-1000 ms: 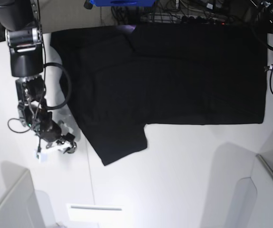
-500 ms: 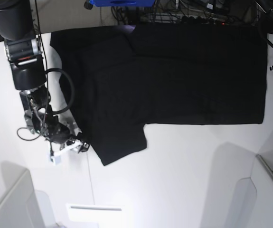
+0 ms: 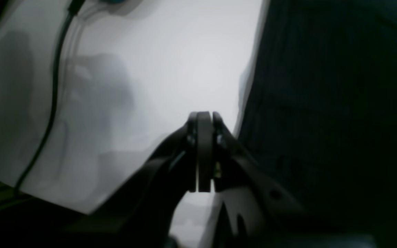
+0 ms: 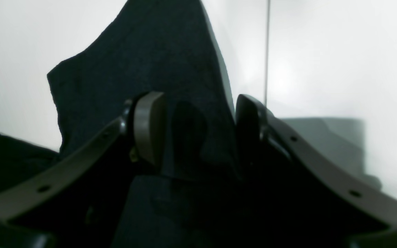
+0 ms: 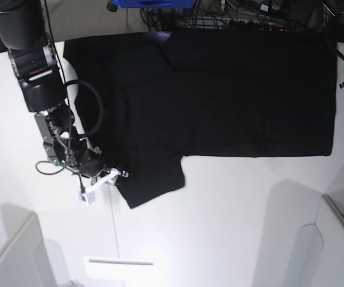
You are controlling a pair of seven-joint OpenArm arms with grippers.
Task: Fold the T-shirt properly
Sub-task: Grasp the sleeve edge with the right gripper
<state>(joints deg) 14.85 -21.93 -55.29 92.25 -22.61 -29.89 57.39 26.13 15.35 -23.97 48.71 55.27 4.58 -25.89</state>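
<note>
One large plain black short-sleeved cloth T-shirt [image 5: 219,95] lies flat on the white table surface [image 5: 231,215], spread across the far half of the table in the base view. Its body forms a broad rectangle. One sleeve [image 5: 151,179] projects toward the near side at the view's left, ending in a slanted hem.

Right gripper [image 5: 113,176]: positioned at the outer edge of that projecting sleeve, low over the table. In the right wrist view the right gripper [image 4: 198,127] has its jaws parted. The sleeve cloth [image 4: 157,69] lies between them. The left-hand pad [image 4: 148,127] sits over the cloth, and the other finger [image 4: 250,120] stands just beside the sleeve's edge, over bare table. The jaws are not closed on the cloth. Whether the pads touch it cannot be told.

Left gripper [image 3: 203,151]: visible in the left wrist view and partly at the right edge of the base view. Its jaws are pressed fully together with nothing between them. It is over white table, just beside the straight edge of the T-shirt [image 3: 329,103]. A thin black cable [image 3: 52,103] runs along the table at the left wrist view's left.

A tangle of black cables [image 5: 231,15] lies beyond the far edge of the table.
</note>
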